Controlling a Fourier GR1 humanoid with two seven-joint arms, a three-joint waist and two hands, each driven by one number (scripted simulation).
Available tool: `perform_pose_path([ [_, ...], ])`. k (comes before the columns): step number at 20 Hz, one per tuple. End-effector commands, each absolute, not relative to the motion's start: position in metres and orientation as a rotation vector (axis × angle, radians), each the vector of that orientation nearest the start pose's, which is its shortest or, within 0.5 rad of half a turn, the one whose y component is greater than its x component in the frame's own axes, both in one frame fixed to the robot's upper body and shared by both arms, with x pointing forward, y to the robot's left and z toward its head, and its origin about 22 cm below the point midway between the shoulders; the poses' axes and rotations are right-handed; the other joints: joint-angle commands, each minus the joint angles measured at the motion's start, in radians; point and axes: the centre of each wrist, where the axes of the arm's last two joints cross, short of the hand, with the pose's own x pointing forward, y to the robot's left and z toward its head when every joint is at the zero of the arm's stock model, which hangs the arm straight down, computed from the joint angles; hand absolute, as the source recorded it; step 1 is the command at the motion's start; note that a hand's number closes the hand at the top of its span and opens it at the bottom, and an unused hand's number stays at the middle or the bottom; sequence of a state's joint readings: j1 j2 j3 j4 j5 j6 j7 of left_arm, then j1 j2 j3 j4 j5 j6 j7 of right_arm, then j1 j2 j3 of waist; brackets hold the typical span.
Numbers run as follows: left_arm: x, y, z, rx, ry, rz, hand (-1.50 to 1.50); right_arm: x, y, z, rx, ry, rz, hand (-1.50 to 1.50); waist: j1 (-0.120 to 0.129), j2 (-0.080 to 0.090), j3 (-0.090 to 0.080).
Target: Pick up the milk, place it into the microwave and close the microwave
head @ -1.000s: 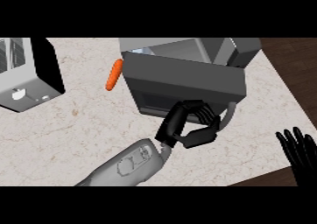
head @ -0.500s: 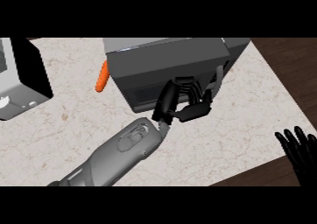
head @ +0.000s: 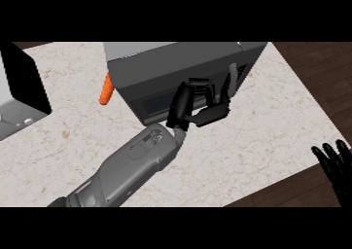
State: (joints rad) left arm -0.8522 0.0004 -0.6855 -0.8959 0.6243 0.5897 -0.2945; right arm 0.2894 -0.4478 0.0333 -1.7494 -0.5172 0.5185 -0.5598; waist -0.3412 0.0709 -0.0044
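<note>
**One hand on the door, and no milk in sight**

One hand is doing all the work: the left hand (head: pixel 197 104) is up against the front of the microwave (head: pixel 179 68), fingers curled, resting on the dark door face near its right end. Whether those fingers grip a handle or only press the panel, I cannot tell. The door looks shut or very nearly so; the seam at its right edge is hard to read from up here.

And the milk? Nowhere on the counter (head: pixel 236 146). My guess is it sits inside the microwave, but no view shows the cavity, so that is a judgement only.

What could go wrong: if the door has not latched, pulling the curled fingers back could drag it open again. A push landing near the hinge instead of the free edge might slide the whole box across the marble-look top. And if the carton stands too close to the opening, the door would stop short against it.

Around the scene: an orange carrot (head: pixel 106 90) lies at nine o'clock of the microwave, just beside its left wall, out of the door's path. A toaster (head: pixel 14 97) stands well apart at the far left. The right hand (head: pixel 340 163) rests open at four o'clock near the counter's edge, fingers up. Nothing blocks the forearm's retreat toward six o'clock.
</note>
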Motion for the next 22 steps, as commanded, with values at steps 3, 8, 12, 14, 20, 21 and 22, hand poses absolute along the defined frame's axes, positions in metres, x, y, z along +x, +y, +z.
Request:
perform_pose_path([
  [3, 0.359, 0.014, 0.061, -0.188, -1.782, -0.168, 1.50, 0.171, -0.331, 0.033, 0.644, -1.987, 0.208, -1.50, -0.017, 0.016, 0.001],
  [8, 0.360, 0.017, 0.056, -0.174, -1.791, -0.138, 1.50, 0.169, -0.332, 0.039, 0.678, -1.992, 0.211, -1.50, -0.028, 0.018, 0.002],
  [12, 0.362, 0.015, 0.059, -0.174, -1.807, -0.132, 1.50, 0.171, -0.338, 0.051, 0.665, -2.020, 0.242, -1.50, -0.036, 0.014, 0.003],
  [14, 0.362, 0.016, 0.057, -0.162, -1.808, -0.116, 1.50, 0.169, -0.338, 0.055, 0.665, -2.027, 0.237, -1.50, -0.046, 0.011, 0.002],
  [20, 0.361, 0.018, 0.053, -0.159, -1.813, -0.094, 1.50, 0.166, -0.338, 0.055, 0.716, -2.017, 0.197, -1.50, -0.049, 0.021, 0.004],
  [21, 0.362, 0.017, 0.053, -0.172, -1.815, -0.109, 1.50, 0.163, -0.338, 0.054, 0.719, -2.006, 0.184, -1.50, -0.043, 0.019, 0.004],
  [22, 0.362, 0.015, 0.058, -0.172, -1.828, -0.108, 1.50, 0.165, -0.341, 0.057, 0.722, -2.010, 0.199, -1.50, -0.049, 0.018, 0.005],
])
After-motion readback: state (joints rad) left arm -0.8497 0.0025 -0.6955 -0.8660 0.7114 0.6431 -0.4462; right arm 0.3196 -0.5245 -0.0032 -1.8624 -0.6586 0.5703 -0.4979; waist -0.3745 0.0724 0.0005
